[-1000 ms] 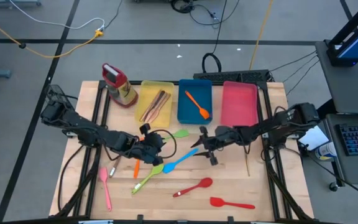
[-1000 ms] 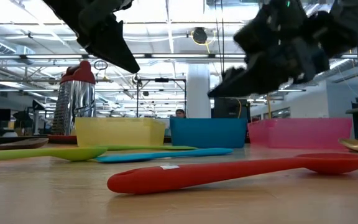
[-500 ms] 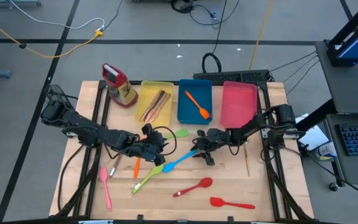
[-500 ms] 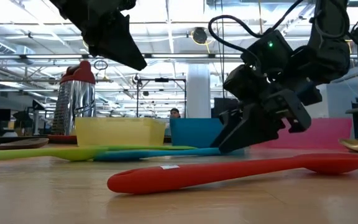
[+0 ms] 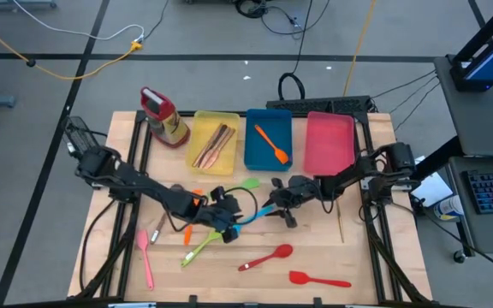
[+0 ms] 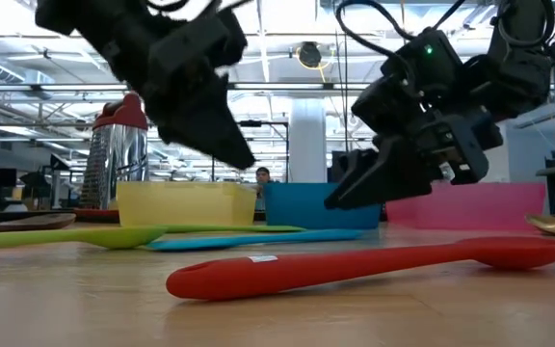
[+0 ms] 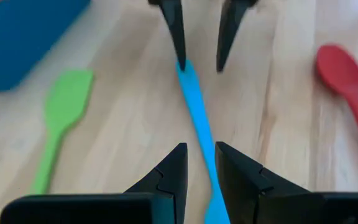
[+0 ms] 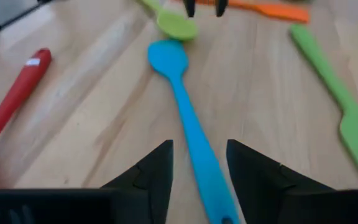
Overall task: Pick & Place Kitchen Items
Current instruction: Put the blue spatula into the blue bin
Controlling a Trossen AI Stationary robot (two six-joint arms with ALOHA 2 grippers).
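Observation:
A blue spoon [image 5: 248, 220] lies flat on the wooden table, its bowl [image 8: 166, 57] toward the left and its handle [image 8: 199, 149] toward the right. My left gripper [image 5: 229, 229] hovers open above the bowl end, and the spoon runs under the gap between its fingers [image 7: 201, 165]. My right gripper [image 5: 274, 206] is open, low over the handle end, with one finger on each side of the handle [image 8: 199, 158]. In the low view both grippers [image 6: 244, 159] [image 6: 333, 200] stand clear above the table top.
Yellow [image 5: 202, 120], blue [image 5: 253, 158] and pink [image 5: 328, 141] trays line the far side, with a red-topped metal grater to their left. Loose utensils lie around: a green spoon [image 5: 199, 248], a green spatula [image 5: 248, 183], an orange one [image 5: 188, 229], a pink spoon [image 5: 146, 255] and red spoons [image 5: 268, 257] [image 5: 319, 278].
My left gripper has come down and moved toward the table's right edge, over the blue spoon's bowl end. My right gripper has come down onto the handle end. The spoon has stayed where it was.

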